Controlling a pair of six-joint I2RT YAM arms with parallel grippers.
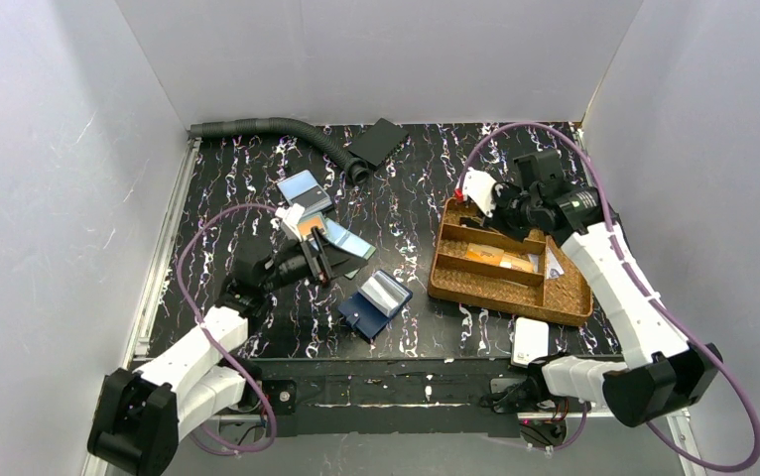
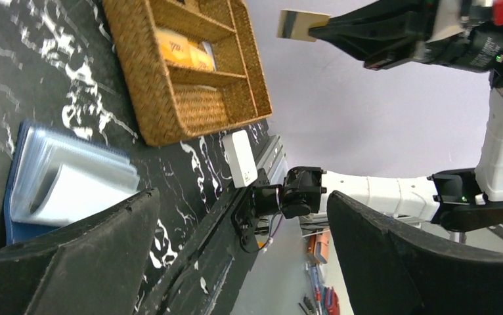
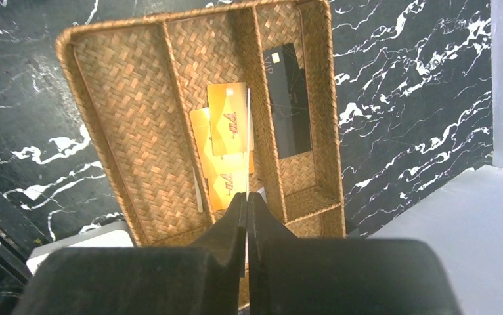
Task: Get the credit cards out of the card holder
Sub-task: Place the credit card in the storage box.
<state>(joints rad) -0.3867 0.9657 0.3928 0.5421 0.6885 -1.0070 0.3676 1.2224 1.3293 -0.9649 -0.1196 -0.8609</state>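
The navy card holder lies open on the black table, its clear sleeves facing up; the left wrist view has it at the left. Other open card holders lie behind my left gripper: a light blue and grey one, and a teal one with an orange card in it. My left gripper hovers between them and the holder, open with nothing between its fingers. My right gripper points down over the brown woven tray, shut on a thin card, which shows edge-on in the right wrist view.
The tray holds orange cards and a black card. A white box sits near the front edge by the right arm's base. A flat black rectangle and a grey corrugated hose lie at the back. White walls enclose three sides.
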